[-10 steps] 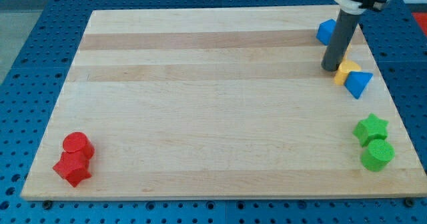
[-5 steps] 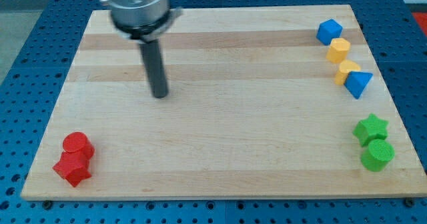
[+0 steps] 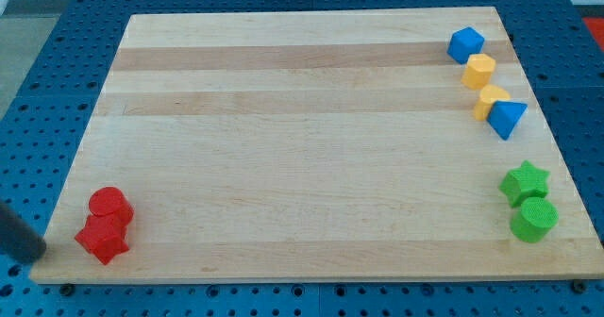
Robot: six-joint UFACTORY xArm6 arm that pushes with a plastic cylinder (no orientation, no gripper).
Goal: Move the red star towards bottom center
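The red star [image 3: 102, 241] lies at the board's bottom left corner, touching a red cylinder [image 3: 109, 205] just above it. My tip [image 3: 35, 256] is at the view's left edge, just off the board's left side, a short way left of the red star and apart from it. Only the rod's lower end shows.
The wooden board [image 3: 311, 147] lies on a blue perforated table. At the right edge stand a blue cube [image 3: 465, 44], two yellow blocks [image 3: 478, 71] [image 3: 491, 100], a blue triangular block [image 3: 507, 119], a green star [image 3: 525, 182] and a green cylinder [image 3: 533, 219].
The rod swept from the board's top right, across the upper left, down to the bottom left off the board's edge. No block has moved.
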